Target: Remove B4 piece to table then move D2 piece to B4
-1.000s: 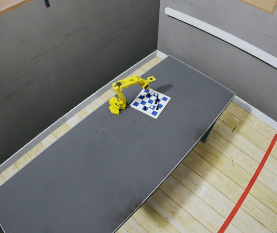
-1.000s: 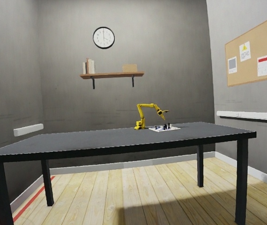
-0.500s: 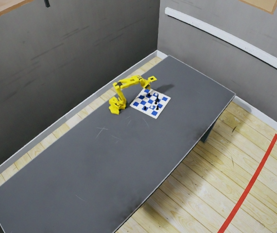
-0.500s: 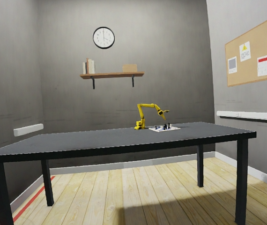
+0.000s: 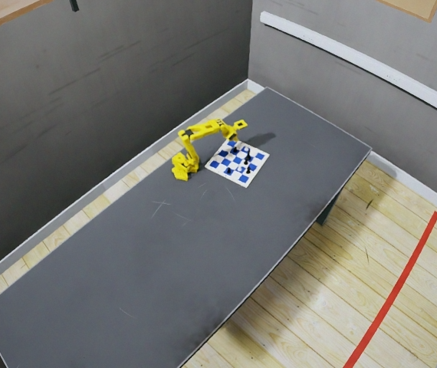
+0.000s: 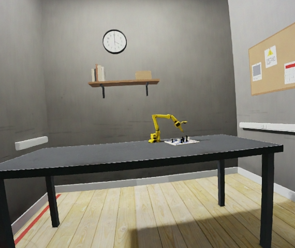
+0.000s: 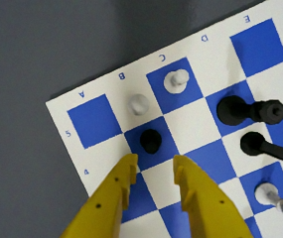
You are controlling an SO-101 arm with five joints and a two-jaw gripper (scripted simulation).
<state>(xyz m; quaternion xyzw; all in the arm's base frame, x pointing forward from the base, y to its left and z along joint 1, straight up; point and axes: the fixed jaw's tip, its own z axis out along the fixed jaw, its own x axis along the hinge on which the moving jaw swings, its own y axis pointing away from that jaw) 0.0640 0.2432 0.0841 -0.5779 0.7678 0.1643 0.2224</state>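
The blue and white board lies on the table beside my yellow arm's base. In the wrist view a black pawn stands upright on the blue square B4. My gripper hovers above the board just short of that pawn, its two yellow fingers a little apart with nothing between them. A white piece stands on D2 at the lower right of the wrist view. In the top and exterior views the gripper hangs over the board's far corner.
A white pawn stands on B5 and a white piece on C5, right behind the black pawn. Two tall black pieces stand on D4 and D3. The board's A edge meets bare table on the left.
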